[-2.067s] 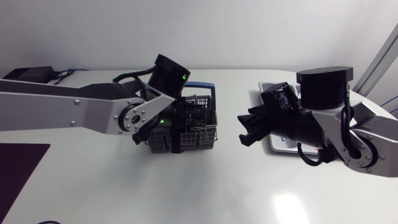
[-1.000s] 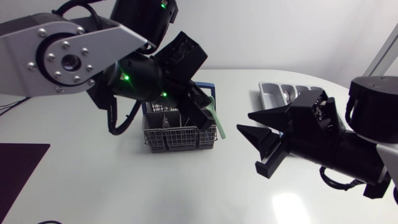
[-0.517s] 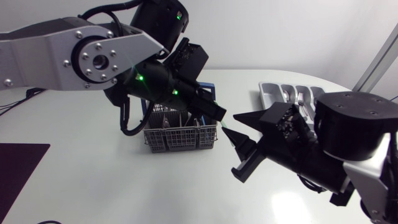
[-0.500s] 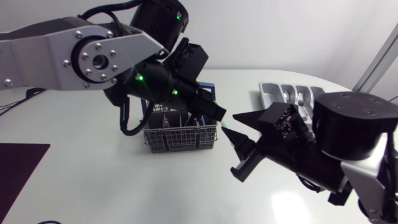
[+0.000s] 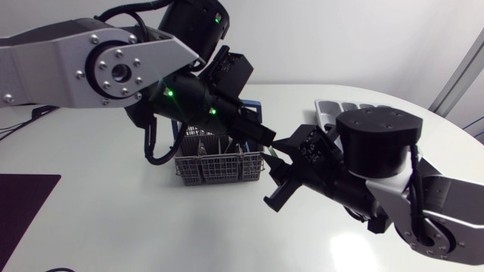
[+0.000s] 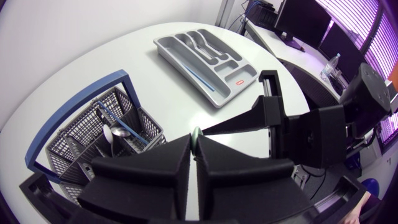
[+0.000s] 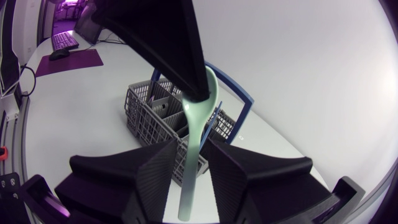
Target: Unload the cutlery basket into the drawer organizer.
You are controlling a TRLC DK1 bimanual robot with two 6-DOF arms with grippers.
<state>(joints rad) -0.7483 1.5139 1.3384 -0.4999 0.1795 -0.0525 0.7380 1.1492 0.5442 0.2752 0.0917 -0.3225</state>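
A pale green spoon hangs above the wire cutlery basket's right end. My left gripper is shut on its bowl end; in the left wrist view only the green tip shows between the closed fingers. My right gripper has come in from the right. In the right wrist view its two fingers flank the spoon's handle closely, with a slim gap still showing. The grey drawer organizer lies beyond, partly hidden by my right arm in the head view.
The basket has a blue handle and still holds a metal spoon and other cutlery. The organizer holds spoons, forks and a blue stick. A dark mat lies at the table's front left.
My right gripper has moved left and up to the spoon's handle, and its fingers have narrowed around it. My left arm first swung the spoon rightward, then held still.
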